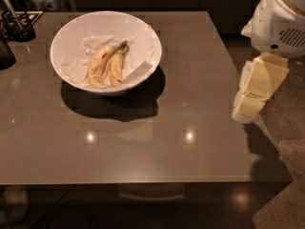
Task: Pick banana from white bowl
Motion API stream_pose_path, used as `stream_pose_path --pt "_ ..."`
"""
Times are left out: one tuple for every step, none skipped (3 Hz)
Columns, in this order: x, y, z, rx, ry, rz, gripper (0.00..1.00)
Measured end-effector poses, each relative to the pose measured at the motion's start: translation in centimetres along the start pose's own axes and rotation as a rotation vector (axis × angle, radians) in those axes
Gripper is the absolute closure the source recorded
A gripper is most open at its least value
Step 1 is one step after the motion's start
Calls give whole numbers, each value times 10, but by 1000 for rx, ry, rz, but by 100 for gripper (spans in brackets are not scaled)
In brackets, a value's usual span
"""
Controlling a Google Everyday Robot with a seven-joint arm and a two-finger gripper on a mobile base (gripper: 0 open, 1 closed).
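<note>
The banana (116, 67) lay in the paper-lined white bowl (151, 42) near the worktop's (167, 147) far left corner, touching a longer, paler banana (97, 67) on its left-edge side. The gripper (248, 106) hung at the right edge, well apart from the bowl. It was released, not clenched.

No legible text anywhere

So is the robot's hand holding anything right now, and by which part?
Nothing visible. The hand hangs off the right side of the table, far from the white bowl, where the banana lies next to a paler banana.
</note>
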State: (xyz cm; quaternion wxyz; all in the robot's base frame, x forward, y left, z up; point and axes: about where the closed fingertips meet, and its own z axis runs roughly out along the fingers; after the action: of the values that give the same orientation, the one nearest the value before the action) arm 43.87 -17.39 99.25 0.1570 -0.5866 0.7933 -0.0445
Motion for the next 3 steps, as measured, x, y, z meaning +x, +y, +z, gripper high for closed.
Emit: stream_pose_path --pt "-63 21 -8 -23 28 -95 0" --pt "-66 17 -10 1 11 -110 0" --pt "-91 2 11 -50 -41 -24 0"
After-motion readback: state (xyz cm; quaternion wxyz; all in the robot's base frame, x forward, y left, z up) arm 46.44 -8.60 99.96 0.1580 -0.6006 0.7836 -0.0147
